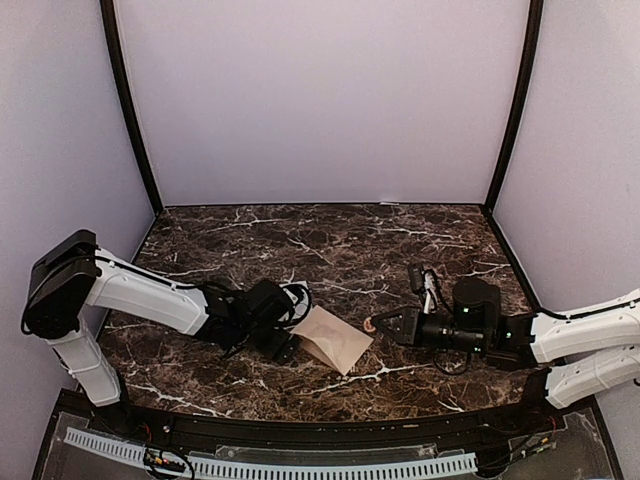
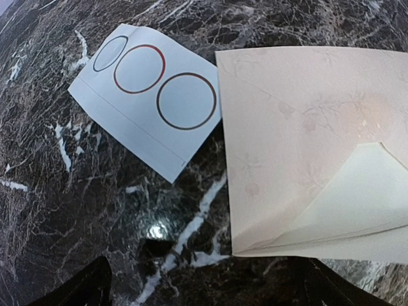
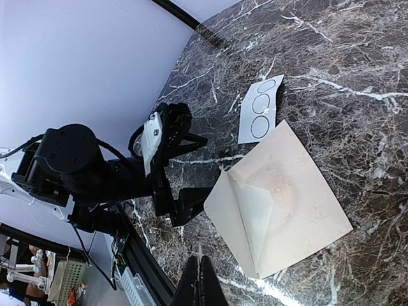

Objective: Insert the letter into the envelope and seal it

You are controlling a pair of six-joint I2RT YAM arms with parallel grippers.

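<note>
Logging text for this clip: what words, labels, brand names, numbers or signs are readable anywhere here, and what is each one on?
None: no readable text in any view.
White card: three printed circles only, no words or numbers.
Envelope: a faint floral pattern, no writing visible.
Robot arms: no label or brand can be made out.
Clutter beyond the table edge in the right wrist view: too small and blurred to read.
</note>
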